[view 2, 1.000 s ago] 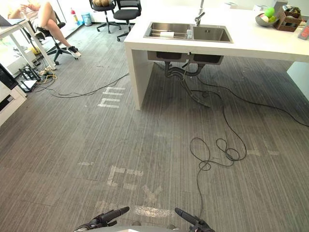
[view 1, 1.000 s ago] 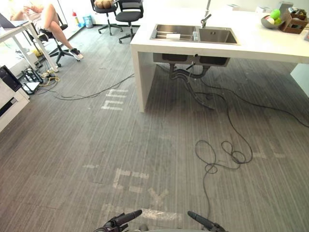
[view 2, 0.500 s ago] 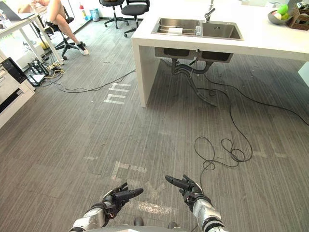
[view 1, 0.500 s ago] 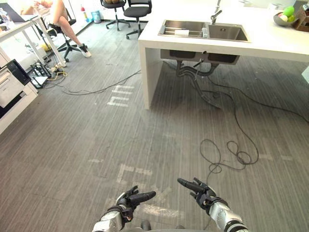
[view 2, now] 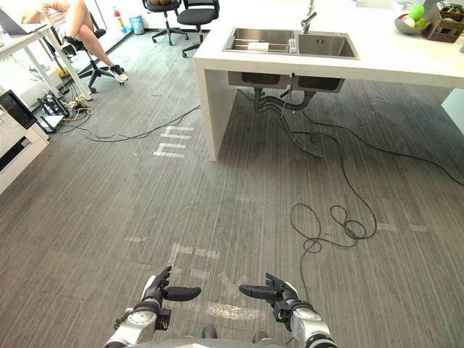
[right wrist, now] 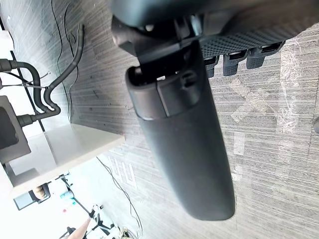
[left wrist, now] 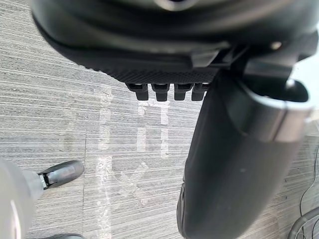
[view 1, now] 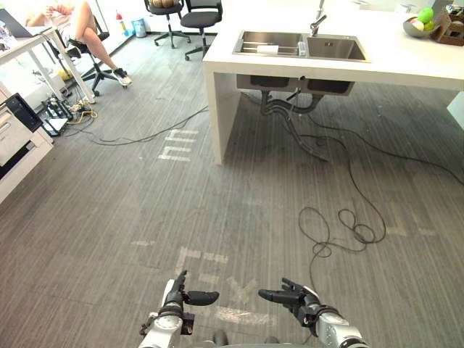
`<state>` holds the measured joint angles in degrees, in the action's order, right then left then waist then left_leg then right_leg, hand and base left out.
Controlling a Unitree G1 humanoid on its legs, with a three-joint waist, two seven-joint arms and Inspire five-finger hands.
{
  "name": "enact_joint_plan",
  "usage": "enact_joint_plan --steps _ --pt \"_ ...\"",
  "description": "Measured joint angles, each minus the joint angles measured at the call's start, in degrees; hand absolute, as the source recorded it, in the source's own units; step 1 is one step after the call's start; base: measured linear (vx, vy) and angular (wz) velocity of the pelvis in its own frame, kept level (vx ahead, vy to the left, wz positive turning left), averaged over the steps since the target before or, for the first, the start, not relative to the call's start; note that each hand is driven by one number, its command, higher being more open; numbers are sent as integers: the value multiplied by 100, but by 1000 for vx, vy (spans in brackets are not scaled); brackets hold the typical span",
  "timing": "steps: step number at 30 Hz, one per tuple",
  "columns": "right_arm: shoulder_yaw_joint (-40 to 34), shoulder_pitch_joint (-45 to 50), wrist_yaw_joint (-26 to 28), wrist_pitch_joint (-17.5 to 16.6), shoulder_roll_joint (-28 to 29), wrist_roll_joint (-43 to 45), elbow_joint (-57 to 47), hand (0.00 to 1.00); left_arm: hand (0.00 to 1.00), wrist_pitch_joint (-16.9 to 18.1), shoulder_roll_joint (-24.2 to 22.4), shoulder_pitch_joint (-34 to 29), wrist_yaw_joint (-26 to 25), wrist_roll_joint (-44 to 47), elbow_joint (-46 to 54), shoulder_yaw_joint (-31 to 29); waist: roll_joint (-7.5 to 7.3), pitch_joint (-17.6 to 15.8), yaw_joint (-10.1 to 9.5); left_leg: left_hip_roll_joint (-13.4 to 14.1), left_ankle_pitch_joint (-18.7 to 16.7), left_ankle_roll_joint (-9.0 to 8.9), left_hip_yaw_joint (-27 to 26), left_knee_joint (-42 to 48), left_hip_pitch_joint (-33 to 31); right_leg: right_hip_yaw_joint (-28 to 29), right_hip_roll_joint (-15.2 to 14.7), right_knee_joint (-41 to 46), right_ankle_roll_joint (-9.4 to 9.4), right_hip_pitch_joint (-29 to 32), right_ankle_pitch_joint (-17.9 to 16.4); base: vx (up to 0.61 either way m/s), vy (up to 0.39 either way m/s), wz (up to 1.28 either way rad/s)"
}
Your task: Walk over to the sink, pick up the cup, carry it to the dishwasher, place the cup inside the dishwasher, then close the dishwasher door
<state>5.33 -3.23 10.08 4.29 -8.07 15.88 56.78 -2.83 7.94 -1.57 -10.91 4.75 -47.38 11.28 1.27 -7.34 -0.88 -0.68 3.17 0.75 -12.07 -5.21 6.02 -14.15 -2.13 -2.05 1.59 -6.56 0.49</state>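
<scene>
The steel double sink is set in a white counter far ahead, at the back of the room. A small white object lies on a rack in its left basin; I cannot tell whether it is the cup. Low over the carpet by the near edge, my left hand and right hand are both open and empty, thumbs pointing toward each other. The left wrist view has the left hand's thumb over bare carpet. In the right wrist view, the thumb stands out over the floor.
A black cable loops on the carpet between me and the counter, with hoses under the sink. A white appliance stands at the left edge. A person sits far left beside office chairs. A fruit bowl is on the counter.
The view has shifted a little. Both hands came up into view from the bottom edge, then turned so the thumbs point inward.
</scene>
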Motion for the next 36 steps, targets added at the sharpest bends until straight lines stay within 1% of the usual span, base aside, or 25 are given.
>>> enact_joint_plan --steps 3,6,9,10,11,13,14,16,17,20,22,23,24,25,26,27,28,29,30,32,33,34,35,36 --pt "119 -1 56 -116 -3 -10 17 100 100 0 4 -92 -9 -31 -30 -2 4 -49 -1 13 -22 28 -175 -2 94 155 5 73 1 -2 -1 -46 23 -26" --pt "168 32 34 -106 -10 6 100 100 100 -1 7 -204 5 -16 -121 -3 2 -52 2 8 -42 58 -256 -2 135 237 -8 167 12 36 -11 -38 27 -16" --pt "151 209 -57 -30 -7 264 256 100 100 -2 -5 -319 42 131 -335 -33 -14 -64 4 -27 -51 74 -253 -3 184 234 -64 317 64 49 -72 -35 43 2" --pt "111 260 -65 -20 0 335 311 100 100 -2 -27 -330 53 246 -344 -138 -25 -77 0 -42 -52 79 -252 -3 173 223 -86 376 68 83 -92 -49 55 0" --pt "34 257 -80 -50 7 398 346 100 100 29 -34 -337 80 357 -382 -243 -44 -148 -17 -64 -56 110 -260 -1 130 244 -127 575 112 219 -161 -65 66 2" --pt "-78 233 -97 -104 34 477 348 100 100 65 -12 -306 91 459 -435 -253 -79 -202 -9 -99 -28 180 -257 7 35 240 -191 805 161 401 -252 -73 63 3" --pt "-107 186 -132 -190 50 480 356 100 100 108 11 -269 127 564 -433 -296 -159 -283 -12 -140 -42 209 -258 50 -91 226 -268 999 177 593 -337 -71 65 11" --pt "-109 115 -146 -244 66 492 362 100 100 130 51 -196 154 613 -435 -302 -229 -362 -20 -167 -79 285 -267 177 -279 151 -362 1149 188 796 -382 -49 63 12" --pt "-110 52 -180 -273 84 544 393 100 100 157 80 -153 173 713 -433 -336 -290 -424 -61 -173 -105 339 -279 276 -442 43 -431 1225 218 942 -403 -17 54 4" --pt "-174 -18 -335 -360 161 766 529 100 100 205 122 -129 252 903 -429 -509 -380 -505 -134 -201 -193 428 -308 347 -473 -240 -591 1312 247 951 -420 50 45 -4" --pt "-233 -9 -375 -411 167 941 529 100 100 256 119 -154 268 902 -421 -505 -368 -514 -113 -231 -242 424 -311 313 -361 -258 -591 1196 245 824 -420 113 25 -3" --pt "-265 4 -384 -450 176 977 502 100 100 322 124 -186 268 902 -397 -504 -366 -512 -115 -229 -254 373 -331 293 -282 -253 -573 1051 241 718 -400 143 27 -8" --pt "-269 22 -391 -453 175 978 442 100 100 328 130 -193 266 902 -371 -499 -370 -510 -120 -228 -262 373 -343 293 -240 -243 -564 1008 242 681 -374 176 29 -13" --pt "-293 43 -400 -457 164 977 291 100 100 326 146 -202 261 910 -254 -471 -370 -517 -125 -217 -324 398 -346 293 -188 -207 -587 1184 328 686 -349 188 16 -16" --pt "-351 7 -397 -456 144 975 200 100 100 323 134 -177 255 965 -156 -463 -320 -574 -108 -178 -403 439 -350 334 -141 -185 -662 1932 514 1001 -477 177 18 -4" --pt "-414 15 -406 -453 142 976 89 100 100 305 130 -142 245 1007 -38 -443 -257 -637 -50 -86 -519 495 -287 452 -70 -176 -687 2575 568 1342 -673 166 7 9" --pt "-384 79 -399 -422 144 975 -42 100 100 301 199 -119 209 1100 148 -415 -238 -699 -11 65 -713 475 -255 689 51 -123 -604 2554 528 1463 -803 184 -1 16" --pt "-379 163 -407 -377 153 977 -190 100 100 288 244 -100 199 1147 232 -410 -232 -708 -17 158 -867 438 -255 844 159 -94 -556 2498 529 1584 -788 215 -19 9" --pt "-370 225 -414 -341 150 973 -351 100 100 284 292 -82 191 1193 289 -414 -228 -714 -9 219 -971 348 -246 988 265 -80 -517 2308 538 1686 -740 313 -44 12" --pt "-375 413 -414 -275 143 972 -653 100 100 198 383 -11 195 1232 484 -425 -394 -712 16 218 -1336 184 -125 1391 416 -83 -564 1594 575 1872 -376 351 -90 32" --pt "-390 433 -409 -252 143 975 -652 100 100 182 394 19 205 1230 486 -425 -431 -712 14 205 -1440 144 -71 1478 444 -82 -591 1482 558 1914 -333 330 -155 40" --pt "-412 436 -385 -185 130 975 -643 100 100 137 386 23 225 1222 483 -427 -483 -684 15 187 -1663 59 24 1660 472 -25 -616 1333 515 1970 -258 284 -163 33" --pt "-451 439 -366 -153 131 975 -635 100 100 106 374 18 230 1222 479 -427 -491 -678 15 187 -1794 20 81 1768 482 20 -614 1303 484 1988 -233 367 -245 37" --pt "-551 440 -313 -93 128 985 -604 100 100 44 355 -15 240 1224 456 -425 -495 -645 12 190 -2126 0 162 1985 469 139 -609 1430 348 2052 -175 392 -278 28"
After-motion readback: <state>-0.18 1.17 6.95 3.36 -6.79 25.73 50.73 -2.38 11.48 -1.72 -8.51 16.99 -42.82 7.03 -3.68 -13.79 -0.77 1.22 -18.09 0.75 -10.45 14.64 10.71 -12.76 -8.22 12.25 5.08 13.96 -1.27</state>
